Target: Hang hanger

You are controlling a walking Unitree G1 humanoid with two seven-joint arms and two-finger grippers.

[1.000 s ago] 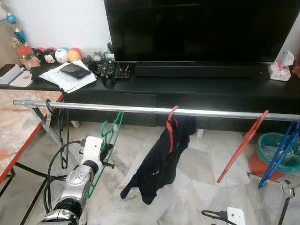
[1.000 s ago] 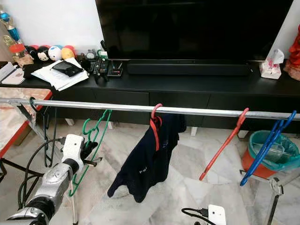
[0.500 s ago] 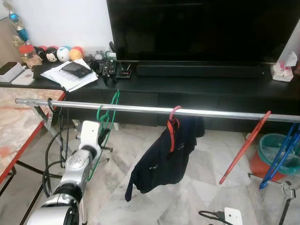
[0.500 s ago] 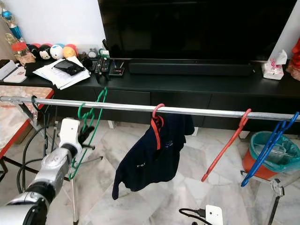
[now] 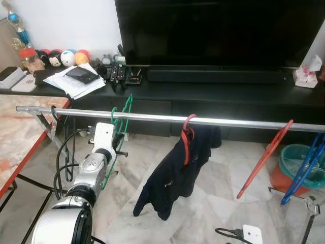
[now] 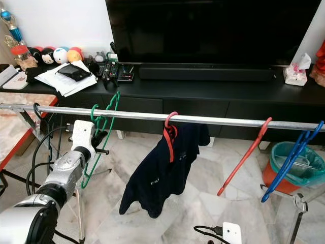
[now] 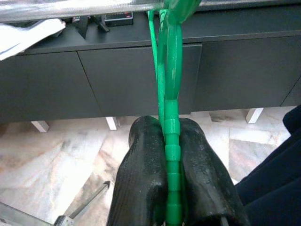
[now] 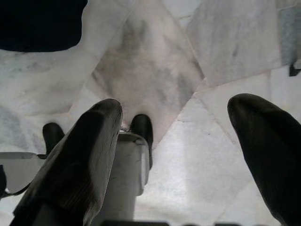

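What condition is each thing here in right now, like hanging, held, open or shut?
Green hanger: hook at the rail, gripped by the left gripper.
Left gripper: shut on the green hanger.
Right gripper: open, above the floor.
Rail: level, bearing hangers.
Red hanger: hooked on the rail, carrying a dark garment.
Bare red hanger: on the rail, slanted.
Blue hanger: on the rail, slanted.
TV: off.
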